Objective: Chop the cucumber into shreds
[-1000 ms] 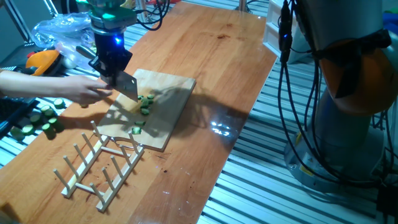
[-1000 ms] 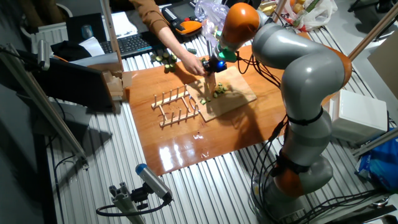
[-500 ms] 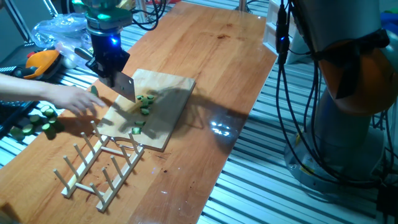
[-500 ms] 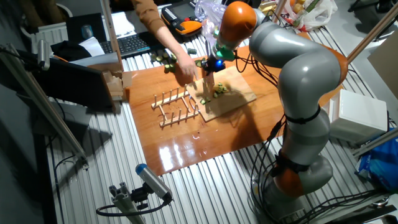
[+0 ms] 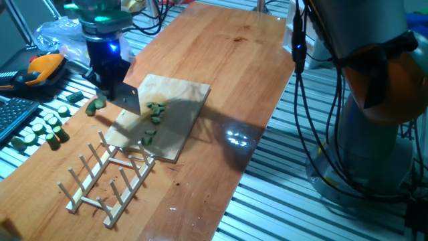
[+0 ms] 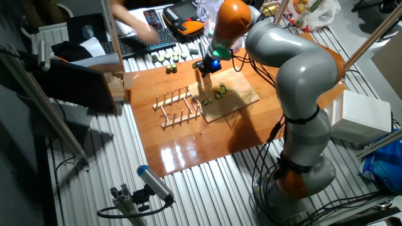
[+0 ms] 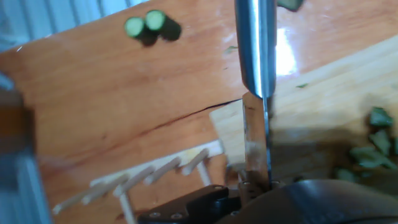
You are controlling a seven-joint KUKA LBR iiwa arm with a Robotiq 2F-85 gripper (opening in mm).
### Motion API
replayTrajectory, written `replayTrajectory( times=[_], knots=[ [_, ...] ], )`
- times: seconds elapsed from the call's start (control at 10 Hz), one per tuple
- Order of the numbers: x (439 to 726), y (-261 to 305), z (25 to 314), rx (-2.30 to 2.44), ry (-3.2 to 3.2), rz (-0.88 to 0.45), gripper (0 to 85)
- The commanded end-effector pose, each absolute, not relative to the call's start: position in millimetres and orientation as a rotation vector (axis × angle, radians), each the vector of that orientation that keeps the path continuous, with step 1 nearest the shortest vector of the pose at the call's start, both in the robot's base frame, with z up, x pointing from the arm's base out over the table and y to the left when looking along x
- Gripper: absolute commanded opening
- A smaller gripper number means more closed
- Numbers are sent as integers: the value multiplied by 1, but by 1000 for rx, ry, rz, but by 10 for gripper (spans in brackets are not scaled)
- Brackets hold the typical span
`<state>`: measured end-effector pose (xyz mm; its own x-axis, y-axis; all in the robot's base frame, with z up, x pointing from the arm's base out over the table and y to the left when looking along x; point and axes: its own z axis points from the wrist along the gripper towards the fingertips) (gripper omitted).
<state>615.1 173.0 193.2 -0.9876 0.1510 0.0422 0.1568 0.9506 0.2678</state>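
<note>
My gripper [image 5: 114, 84] is shut on the blade of a knife [image 5: 128, 99], which hangs over the left edge of the wooden cutting board [image 5: 180, 100]. A small round cucumber slice [image 5: 96, 106] lies on the table just left of the blade. Green shreds [image 5: 156, 111] lie on the board to the right of the knife. In the other fixed view the gripper [image 6: 206, 66] holds the knife [image 6: 205, 83] beside the shreds [image 6: 220, 91]. In the hand view the blade [image 7: 255, 56] points away over the board's corner [image 7: 230, 124], with shreds [image 7: 372, 146] at the right.
A wooden peg rack [image 5: 107, 177] stands in front of the board. Several thick cucumber chunks [image 5: 39, 128] lie at the table's left edge, near a keyboard [image 6: 135, 41] and an orange tool [image 5: 43, 65]. A person's blurred hand [image 6: 139, 24] is over the keyboard.
The person's hand has pulled away from the board to the left and out of one fixed view. A cucumber slice now lies left of the board. My gripper and knife shifted slightly left.
</note>
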Motion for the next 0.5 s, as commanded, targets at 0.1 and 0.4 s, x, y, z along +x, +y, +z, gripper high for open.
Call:
replayTrajectory(
  times=[0.1,0.4],
  knots=[
    [598,200,194,-203,-3094,-406,0],
    [574,230,186,-84,-3122,-356,0]
  ],
)
